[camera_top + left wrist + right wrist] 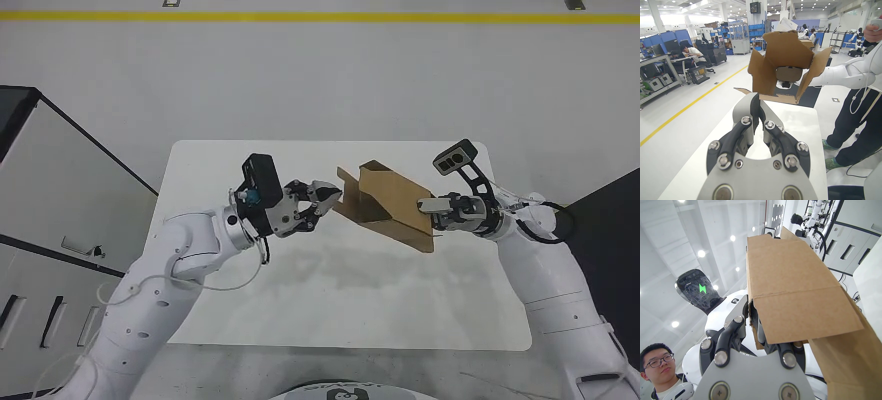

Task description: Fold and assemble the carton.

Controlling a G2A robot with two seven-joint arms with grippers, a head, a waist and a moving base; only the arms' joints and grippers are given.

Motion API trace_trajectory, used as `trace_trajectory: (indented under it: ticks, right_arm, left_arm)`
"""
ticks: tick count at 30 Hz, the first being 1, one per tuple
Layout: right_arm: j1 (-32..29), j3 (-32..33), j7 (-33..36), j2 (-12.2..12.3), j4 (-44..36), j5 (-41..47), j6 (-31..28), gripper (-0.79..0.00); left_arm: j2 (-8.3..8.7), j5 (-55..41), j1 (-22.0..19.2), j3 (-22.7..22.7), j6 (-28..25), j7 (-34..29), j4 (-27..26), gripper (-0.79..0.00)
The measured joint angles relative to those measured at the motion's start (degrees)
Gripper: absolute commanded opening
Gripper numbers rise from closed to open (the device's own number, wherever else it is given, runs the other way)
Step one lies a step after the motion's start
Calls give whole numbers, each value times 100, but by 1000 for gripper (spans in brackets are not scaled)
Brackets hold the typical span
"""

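Note:
A brown cardboard carton [385, 200] hangs above the white table [300, 300], held between both arms. It is an opened tube with loose flaps at its ends. My left gripper [328, 198] is at the carton's left end. In the left wrist view the left gripper [757, 100] is shut on the bottom edge of the carton [785, 55], whose open end faces the camera. My right gripper [425, 206] grips the other end. In the right wrist view the right gripper [753, 315] is shut on a wall edge of the carton [791, 285], and one finger is hidden behind a flap.
A grey cabinet [40, 200] stands to the left of the table. A yellow floor line [320, 16] runs along the far side. The tabletop under the carton is bare.

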Motion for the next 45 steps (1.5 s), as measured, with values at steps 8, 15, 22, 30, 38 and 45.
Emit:
trace_trajectory:
  ticks: [8,15,22,30,38,45]
  right_arm:
    - [0,0,0,0,0,0,0,-785]
    - [0,0,0,0,0,0,0,-785]
    - [-16,-1,-45,-2,-36,-14,0,-785]
    - [-180,82,-343,5,-256,-110,174,-785]
    - [-170,162,-355,4,-215,-99,285,-785]
    - [-142,195,-374,-5,-132,-68,357,-785]
  left_arm:
    - [-40,119,-63,239,33,-2,-85,-785]
    - [-54,273,-48,312,100,-8,-184,-785]
    - [-56,368,12,328,129,-33,-282,-785]
    - [-53,415,70,289,180,-51,-349,-785]
    - [-62,393,23,295,187,-80,-314,-785]
    - [-75,373,-69,327,164,-104,-259,-785]
